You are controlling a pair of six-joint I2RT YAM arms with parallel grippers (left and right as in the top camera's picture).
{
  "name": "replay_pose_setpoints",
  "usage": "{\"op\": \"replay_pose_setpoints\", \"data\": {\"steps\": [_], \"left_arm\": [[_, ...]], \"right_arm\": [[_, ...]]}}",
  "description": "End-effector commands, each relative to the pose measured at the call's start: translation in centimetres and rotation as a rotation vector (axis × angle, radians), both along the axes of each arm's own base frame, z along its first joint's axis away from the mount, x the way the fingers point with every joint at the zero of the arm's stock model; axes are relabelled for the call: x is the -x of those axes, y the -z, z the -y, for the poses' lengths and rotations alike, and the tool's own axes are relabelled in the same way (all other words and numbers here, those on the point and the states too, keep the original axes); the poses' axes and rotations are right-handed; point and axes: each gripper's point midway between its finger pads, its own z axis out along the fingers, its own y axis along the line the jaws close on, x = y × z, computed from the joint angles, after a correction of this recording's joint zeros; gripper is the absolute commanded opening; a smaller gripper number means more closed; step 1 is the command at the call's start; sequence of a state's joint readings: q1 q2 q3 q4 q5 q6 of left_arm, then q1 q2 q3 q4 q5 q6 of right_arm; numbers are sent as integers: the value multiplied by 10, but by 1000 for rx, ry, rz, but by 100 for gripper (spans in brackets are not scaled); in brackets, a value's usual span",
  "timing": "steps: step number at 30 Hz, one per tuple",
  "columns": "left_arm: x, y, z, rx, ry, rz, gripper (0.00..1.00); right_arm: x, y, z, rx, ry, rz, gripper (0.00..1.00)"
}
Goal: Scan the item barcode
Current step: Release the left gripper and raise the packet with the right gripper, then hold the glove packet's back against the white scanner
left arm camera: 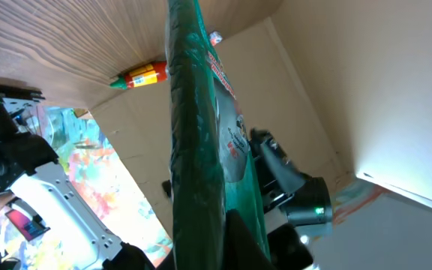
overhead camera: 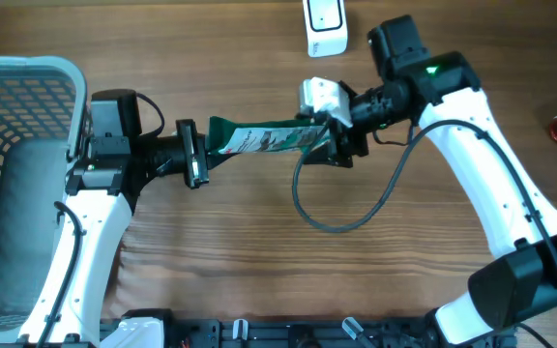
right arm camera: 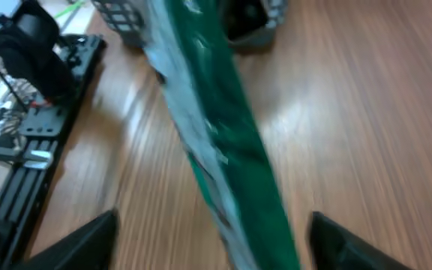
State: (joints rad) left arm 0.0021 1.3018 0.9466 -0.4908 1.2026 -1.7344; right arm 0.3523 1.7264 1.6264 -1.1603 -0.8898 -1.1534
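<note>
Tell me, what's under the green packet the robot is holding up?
Just the wooden table shows beneath the green packet, which the left gripper holds. The strip right below it is covered from overhead.

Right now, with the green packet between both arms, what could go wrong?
1. Only the left gripper holds the packet, by one end; it could sag or twist.
2. The right gripper is open around the slanted packet and may pinch only an edge.
</note>
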Motion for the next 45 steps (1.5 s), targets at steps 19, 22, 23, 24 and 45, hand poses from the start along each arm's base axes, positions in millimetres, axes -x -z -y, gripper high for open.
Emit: {"op": "replay_pose_setpoints", "data": {"steps": [19,22,23,24,45], "left_arm": [[-11,7,-1,-197,98,484,66],[-13,21,-4,-355,102,566,67],[-12,26,-8,-422,95,572,67],[-10,30,-11,-470,88,569,67],[44,11,-98,-1036,-158,592,100]], "right_arm": [[-42,-25,44,-30,844,-859,4],[-24,-60,52,-176,762,-1207,4],[-21,-71,56,-219,731,-1282,4],[-18,-80,57,-253,698,-1327,4],[19,-106,61,-338,496,-1059,5]]}}
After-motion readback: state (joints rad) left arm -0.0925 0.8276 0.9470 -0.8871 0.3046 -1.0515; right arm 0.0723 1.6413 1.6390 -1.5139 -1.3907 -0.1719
